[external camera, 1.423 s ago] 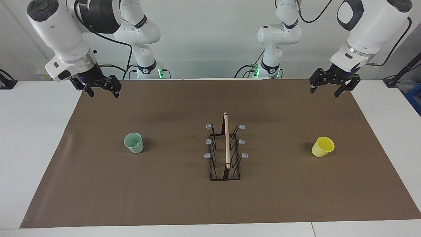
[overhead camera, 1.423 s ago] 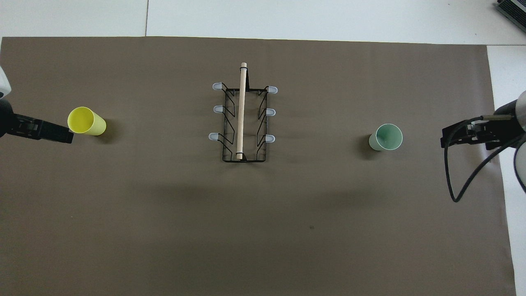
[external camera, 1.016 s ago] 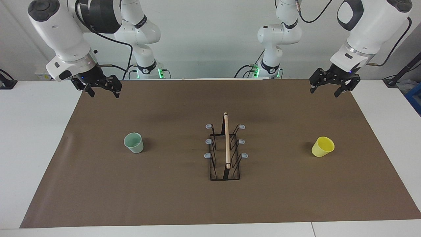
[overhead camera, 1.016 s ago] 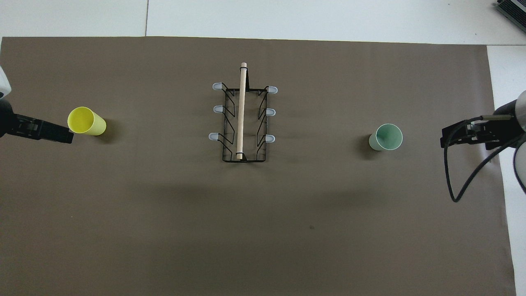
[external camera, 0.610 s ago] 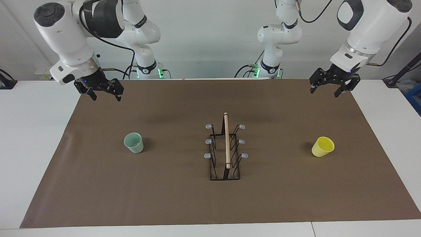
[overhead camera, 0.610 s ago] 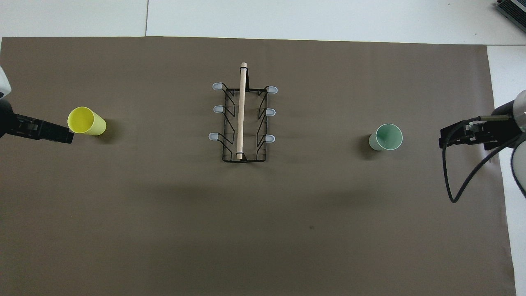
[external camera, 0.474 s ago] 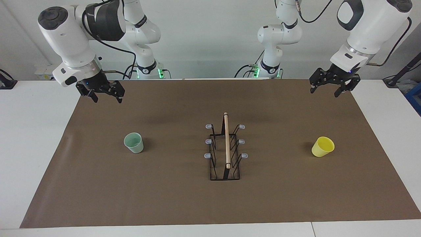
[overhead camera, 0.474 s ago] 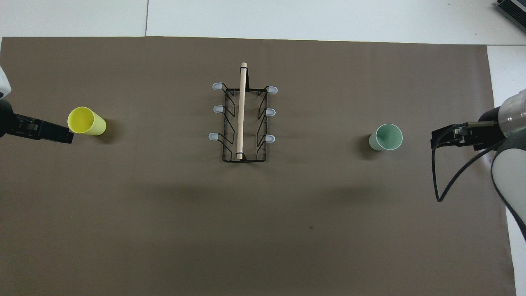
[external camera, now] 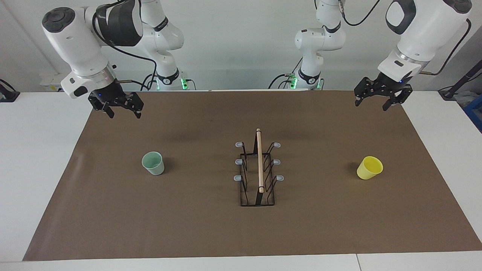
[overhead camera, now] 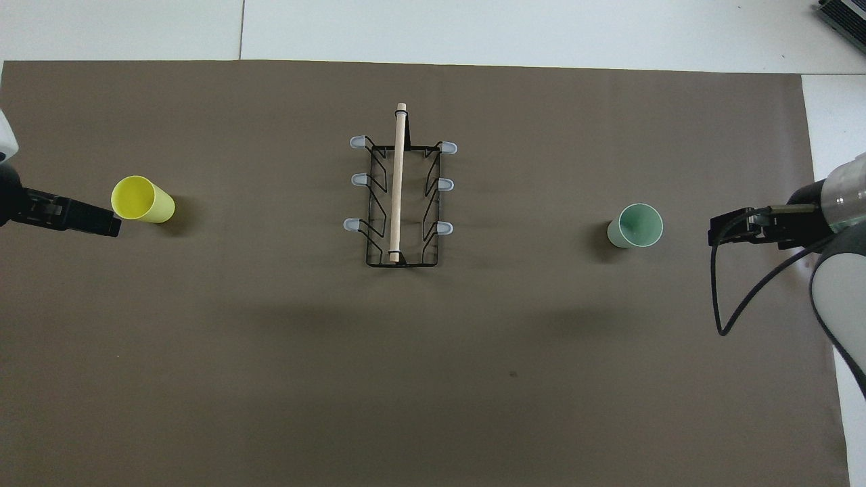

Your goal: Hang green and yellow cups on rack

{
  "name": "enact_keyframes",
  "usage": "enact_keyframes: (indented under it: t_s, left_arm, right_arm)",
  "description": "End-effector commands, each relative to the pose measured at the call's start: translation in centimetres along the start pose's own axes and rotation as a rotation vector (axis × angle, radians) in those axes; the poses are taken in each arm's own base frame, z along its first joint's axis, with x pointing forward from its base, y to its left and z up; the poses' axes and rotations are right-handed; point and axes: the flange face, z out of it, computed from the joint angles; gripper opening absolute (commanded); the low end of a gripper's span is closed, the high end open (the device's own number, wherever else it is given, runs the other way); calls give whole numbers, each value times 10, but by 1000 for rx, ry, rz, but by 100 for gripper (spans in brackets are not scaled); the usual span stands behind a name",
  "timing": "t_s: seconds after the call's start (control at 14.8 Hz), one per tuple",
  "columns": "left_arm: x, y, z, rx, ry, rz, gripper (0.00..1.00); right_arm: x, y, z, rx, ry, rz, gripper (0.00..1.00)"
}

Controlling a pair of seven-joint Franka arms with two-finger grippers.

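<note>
Still at opening step: neither cup grasped.

- green cup [external camera: 153, 163] upright on counter [external camera: 196, 229], frame left-centre
- yellow cup [external camera: 369, 168] right-centre
- rack [external camera: 258, 173] mid-frame between them, pegs bare
- right tool [external camera: 121, 111] upper left, fingers spread, empty; we judge descent over green cup next
- left tool [external camera: 371, 102] upper right, spread, waiting

It was a robot lab: two white arms [external camera: 81, 49] stood bolted at a white table [external camera: 34, 150] spread with a brown mat [external camera: 188, 226], before a bare pale wall [external camera: 233, 37], cables [external camera: 450, 56] trailing.
</note>
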Motion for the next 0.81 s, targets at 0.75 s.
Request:
enact_keyframes:
  t_s: [0.75]
  left_arm:
    - [53, -12, -4, 15, 8, -4, 100]
  right_arm:
    - [-9, 97, 17, 261, 105, 200, 100]
